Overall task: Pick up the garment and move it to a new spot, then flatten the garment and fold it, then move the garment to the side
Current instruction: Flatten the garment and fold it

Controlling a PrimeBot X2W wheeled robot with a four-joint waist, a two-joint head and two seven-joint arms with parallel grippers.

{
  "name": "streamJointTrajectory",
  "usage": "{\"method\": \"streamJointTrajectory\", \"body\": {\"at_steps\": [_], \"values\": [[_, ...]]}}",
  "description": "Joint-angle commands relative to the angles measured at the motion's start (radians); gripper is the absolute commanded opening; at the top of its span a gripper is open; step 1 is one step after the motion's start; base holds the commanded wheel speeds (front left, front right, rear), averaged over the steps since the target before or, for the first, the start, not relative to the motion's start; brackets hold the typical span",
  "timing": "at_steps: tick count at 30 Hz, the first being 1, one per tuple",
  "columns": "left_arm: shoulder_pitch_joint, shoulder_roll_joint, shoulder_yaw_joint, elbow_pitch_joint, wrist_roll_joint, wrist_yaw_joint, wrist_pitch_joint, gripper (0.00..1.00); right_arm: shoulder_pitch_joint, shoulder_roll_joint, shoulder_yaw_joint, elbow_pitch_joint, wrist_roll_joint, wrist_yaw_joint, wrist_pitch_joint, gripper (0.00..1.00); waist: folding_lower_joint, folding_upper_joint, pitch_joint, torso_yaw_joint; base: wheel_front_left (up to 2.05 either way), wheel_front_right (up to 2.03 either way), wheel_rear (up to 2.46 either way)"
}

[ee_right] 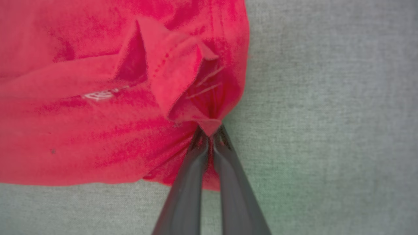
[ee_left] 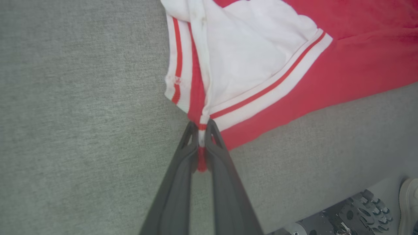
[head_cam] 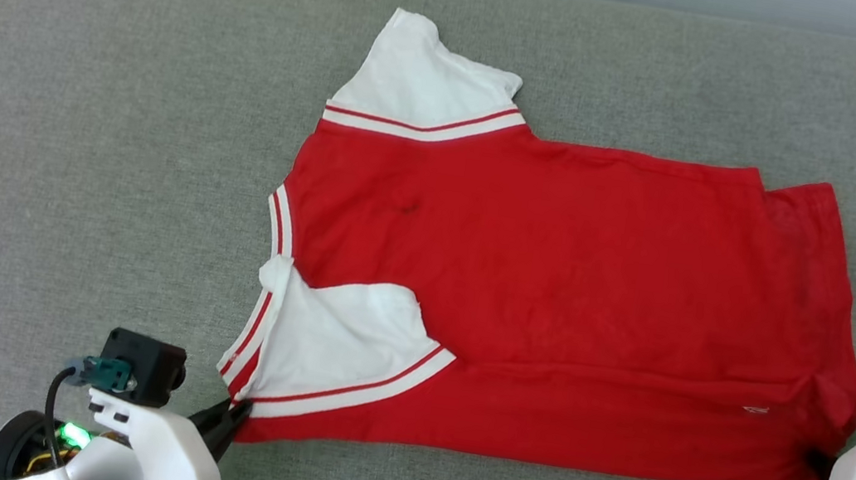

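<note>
**Location.** The garment (head_cam: pixel 555 291) lies sideways near the middle of the grey counter (head_cam: pixel 73 140), collar to the left and hem to the right. The near sleeve (head_cam: pixel 340 328) is turned in over the red body. The far sleeve (head_cam: pixel 417 79) sticks out away from the robot.

**Grippers.** The left gripper (ee_left: pixel 202 127) has its fingers pressed together on a thin strip of cloth at the near shoulder corner, where the sleeve trim meets the red edge. The right gripper (ee_right: pixel 210 130) pinches a small bunched tip at the near hem corner, and the cloth around it is puckered into loose folds.

**Assessment.** With both near corners held, a lift or a fold of the near edge appears to be the step in hand.

**Risks.**
1. Both bites are shallow, so the weight of the cloth or its drag on the counter could pull either corner free.
2. The right pinch may hold only one layer. The hem would then gape and the fold would run skew.
3. Uneven height or pace between the arms would twist the near edge.
4. The near sleeve is loose and could flop out once raised.
5. The far sleeve is not tucked in and would jut from the finished fold.
</note>
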Motion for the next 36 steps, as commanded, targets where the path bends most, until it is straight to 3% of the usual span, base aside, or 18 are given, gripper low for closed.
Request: {"method": "streamJointTrajectory", "body": {"at_steps": [1, 10, 17, 30, 31, 32, 36], "values": [[0.016, 0.001, 0.0, 0.011, -0.007, -0.007, 0.0, 0.0, 0.045, 0.001, 0.002, 0.038, 0.001, -0.001, 0.013, 0.0, 0.0, 0.0, -0.018, -0.006, 0.0, 0.0, 0.0], [0.083, 0.036, -0.005, 0.009, -0.027, 0.007, 0.001, 0.0, 0.102, -0.029, -0.026, -0.089, 0.03, -0.001, 0.03, 0.0, 0.0, 0.0, -0.102, -0.025, 0.0, 0.0, 0.0], [0.173, 0.055, -0.028, -0.017, -0.052, 0.02, 0.001, 0.0, 0.214, -0.009, -0.061, -0.191, 0.039, -0.001, 0.084, 0.0, 0.0, 0.0, -0.145, -0.03, 0.0, 0.0, 0.0], [0.172, -0.008, -0.072, 0.097, -0.068, -0.054, -0.019, 0.0, 0.256, -0.002, -0.048, -0.112, 0.035, -0.001, 0.067, 0.0, 0.0, 0.0, -0.144, -0.039, 0.0, 0.0, 0.0], [0.165, -0.012, -0.074, 0.109, -0.062, -0.061, -0.024, 0.31, 0.249, -0.001, -0.048, -0.102, 0.036, -0.001, 0.055, 0.35, 0.0, 0.0, -0.145, -0.04, 0.0, 0.0, 0.0], [0.161, -0.019, -0.073, 0.119, -0.063, -0.065, -0.03, 1.0, 0.244, 0.0, -0.045, -0.091, 0.04, -0.001, 0.042, 1.0, 0.0, 0.0, -0.147, -0.04, 0.0, 0.0, 0.0], [0.148, -0.032, -0.056, 0.15, -0.058, -0.087, -0.07, 1.0, 0.221, -0.004, -0.037, -0.073, 0.053, -0.001, 0.006, 1.0, 0.0, 0.0, -0.162, -0.044, 0.0, 0.0, 0.0]]}}
